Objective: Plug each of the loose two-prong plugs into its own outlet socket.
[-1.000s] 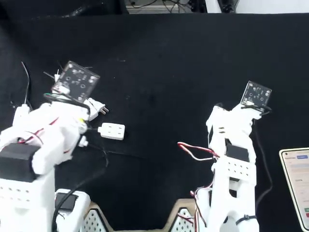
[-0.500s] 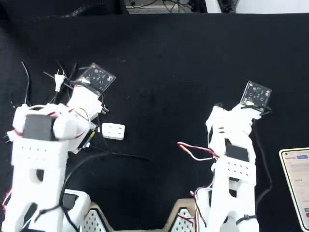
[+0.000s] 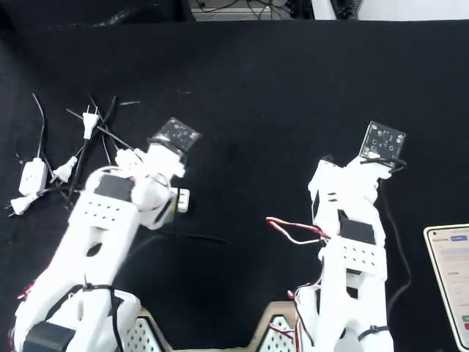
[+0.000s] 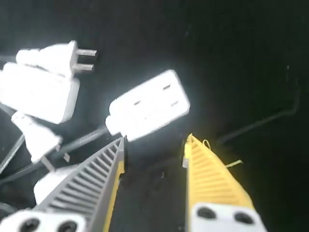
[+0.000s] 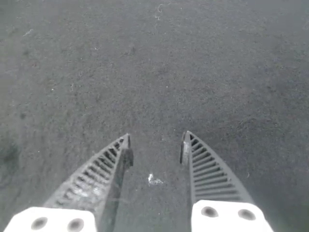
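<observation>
1. Swinging in from the bench's (image 3: 256,88) left edge over the last second, the left arm (image 3: 110,213) is now stretching above the outlet socket (image 4: 149,104).
2. That smooth, white, rounded block is lying slots-up on the matte black bench left of its centre.
3. Loose plugs (image 4: 53,55), white with bare metal prongs, are lying just beside it.
4. Left gripper (image 4: 154,141) is hovering released, ridged fingers spread just short of the socket.
5. Right gripper (image 5: 156,137) is hanging released over bare bench.
</observation>
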Tool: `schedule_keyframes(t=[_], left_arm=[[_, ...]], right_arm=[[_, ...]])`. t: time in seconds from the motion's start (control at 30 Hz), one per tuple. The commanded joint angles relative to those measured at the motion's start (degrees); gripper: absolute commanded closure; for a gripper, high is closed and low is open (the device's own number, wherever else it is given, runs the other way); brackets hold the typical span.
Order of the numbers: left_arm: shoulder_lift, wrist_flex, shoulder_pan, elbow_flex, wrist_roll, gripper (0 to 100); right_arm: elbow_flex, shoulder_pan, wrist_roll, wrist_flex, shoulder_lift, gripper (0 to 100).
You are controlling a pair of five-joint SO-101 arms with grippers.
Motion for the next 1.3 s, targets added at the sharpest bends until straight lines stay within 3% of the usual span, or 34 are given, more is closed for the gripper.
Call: schedule_keyframes(t=[0.0, 0.3, 0.5, 0.87, 1.1, 1.27], left_arm=[[0.6, -7.1, 1.3, 0.9, 4.2, 80], [19.3, -11.5, 0.5, -5.6, 8.6, 79], [29.9, -11.4, -8.2, -13.9, 7.4, 79], [38.6, -12.0, -28.1, -26.0, -7.5, 79], [48.3, -11.3, -38.5, -37.3, -10.3, 80], [48.1, -2.3, -40.4, -44.9, -9.9, 80]], right_arm=[[-0.9, -0.7, 0.0, -1.1, -1.3, 83.2], [-0.9, -0.7, 0.1, -1.1, -1.2, 83.2], [-0.9, -0.7, 0.1, -1.1, -1.2, 83.2], [-0.9, -0.7, 0.1, -1.1, -1.5, 83.2], [-0.9, -0.7, 0.1, -1.1, -1.4, 83.2], [-0.9, -0.7, 0.1, -1.1, -1.2, 83.2]])
